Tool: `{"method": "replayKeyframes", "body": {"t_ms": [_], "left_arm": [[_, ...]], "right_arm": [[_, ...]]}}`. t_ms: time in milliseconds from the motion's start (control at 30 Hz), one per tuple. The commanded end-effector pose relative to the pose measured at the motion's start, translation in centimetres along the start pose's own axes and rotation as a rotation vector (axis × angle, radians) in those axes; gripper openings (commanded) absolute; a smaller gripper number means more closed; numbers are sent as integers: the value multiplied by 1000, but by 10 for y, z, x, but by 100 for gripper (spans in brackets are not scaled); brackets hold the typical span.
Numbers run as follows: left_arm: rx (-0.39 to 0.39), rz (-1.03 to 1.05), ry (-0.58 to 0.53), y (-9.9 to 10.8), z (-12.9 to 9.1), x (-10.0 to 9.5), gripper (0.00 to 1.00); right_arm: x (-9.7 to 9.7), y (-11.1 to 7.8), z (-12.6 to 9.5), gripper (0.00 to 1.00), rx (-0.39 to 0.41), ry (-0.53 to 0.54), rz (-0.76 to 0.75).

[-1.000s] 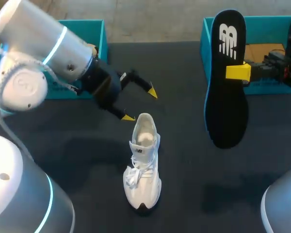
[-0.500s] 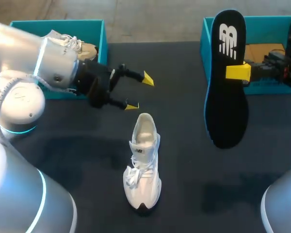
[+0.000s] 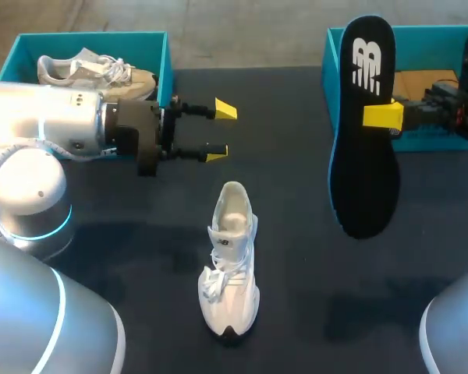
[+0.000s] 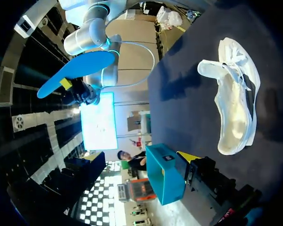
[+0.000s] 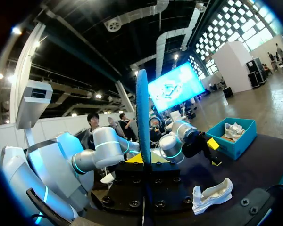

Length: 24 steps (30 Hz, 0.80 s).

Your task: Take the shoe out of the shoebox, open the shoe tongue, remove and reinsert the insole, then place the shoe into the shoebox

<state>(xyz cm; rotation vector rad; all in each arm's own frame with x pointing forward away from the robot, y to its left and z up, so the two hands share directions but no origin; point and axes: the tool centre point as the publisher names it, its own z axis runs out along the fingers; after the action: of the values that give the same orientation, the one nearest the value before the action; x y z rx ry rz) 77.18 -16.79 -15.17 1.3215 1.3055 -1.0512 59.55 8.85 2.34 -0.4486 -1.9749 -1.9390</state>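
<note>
A white shoe [image 3: 230, 261] stands upright mid-table, its heel opening toward the far side; it also shows in the left wrist view [image 4: 233, 103] and the right wrist view [image 5: 211, 194]. My left gripper [image 3: 221, 131] hovers beyond the heel, level, open and holding nothing; one yellow fingertip [image 4: 189, 157] shows in its own view. My right gripper [image 3: 382, 115] is shut on the black insole [image 3: 364, 125] and holds it on end above the table's right side. In the right wrist view the insole [image 5: 142, 113] is edge-on between the fingers of the right gripper [image 5: 142, 159].
A teal shoebox [image 3: 162, 58] at the far left holds a grey-beige shoe [image 3: 93, 70]. A second teal shoebox [image 3: 421, 35] stands at the far right behind the insole. Dark tabletop [image 3: 312, 257] lies around the white shoe.
My left arm drew its open gripper back from just above the shoe's heel, toward the far left, and turned it level. The right arm and insole have not moved.
</note>
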Motion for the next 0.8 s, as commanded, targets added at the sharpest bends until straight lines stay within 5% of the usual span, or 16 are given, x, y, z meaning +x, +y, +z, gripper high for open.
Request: {"method": "replayKeyframes", "body": {"t_ms": [33, 533, 800], "left_arm": [[-1, 3, -22, -4, -6, -2, 100], [-1, -2, -15, 1, -7, -7, 100], [-1, -2, -15, 1, -7, -7, 100]], "right_arm": [[-1, 0, 2, 0, 2, -1, 2], [-1, 0, 2, 0, 2, -1, 2], [-68, 30, -4, 0, 58, 38, 198]]}}
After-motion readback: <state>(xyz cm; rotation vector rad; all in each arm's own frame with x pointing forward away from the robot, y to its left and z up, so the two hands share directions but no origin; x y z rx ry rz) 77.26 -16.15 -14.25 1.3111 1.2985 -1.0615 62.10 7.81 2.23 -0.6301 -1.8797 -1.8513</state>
